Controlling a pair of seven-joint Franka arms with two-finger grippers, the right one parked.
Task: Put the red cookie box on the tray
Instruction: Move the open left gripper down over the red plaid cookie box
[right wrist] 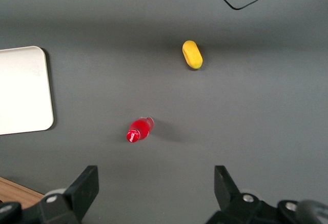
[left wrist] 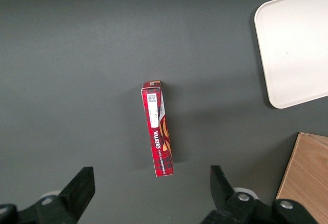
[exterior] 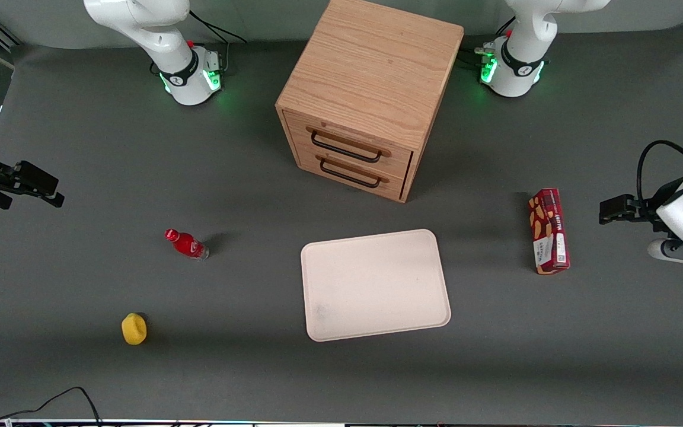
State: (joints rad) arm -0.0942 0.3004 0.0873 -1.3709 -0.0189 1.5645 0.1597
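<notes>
The red cookie box [exterior: 549, 231] is a long dark-red box with cookie pictures. It rests on a narrow long side on the grey table, toward the working arm's end. The tray [exterior: 375, 284], cream-pink and bare, lies flat near the table's middle, apart from the box. My left gripper [exterior: 611, 210] hangs above the table beside the box, farther toward the table's end, touching nothing. In the left wrist view the box [left wrist: 158, 129] lies below the open, empty gripper [left wrist: 151, 183], and a corner of the tray [left wrist: 294, 44] shows.
A wooden two-drawer cabinet [exterior: 371, 89] stands farther from the front camera than the tray. A small red bottle [exterior: 186, 244] and a yellow object [exterior: 134, 328] lie toward the parked arm's end. A cable [exterior: 74, 394] runs along the near edge.
</notes>
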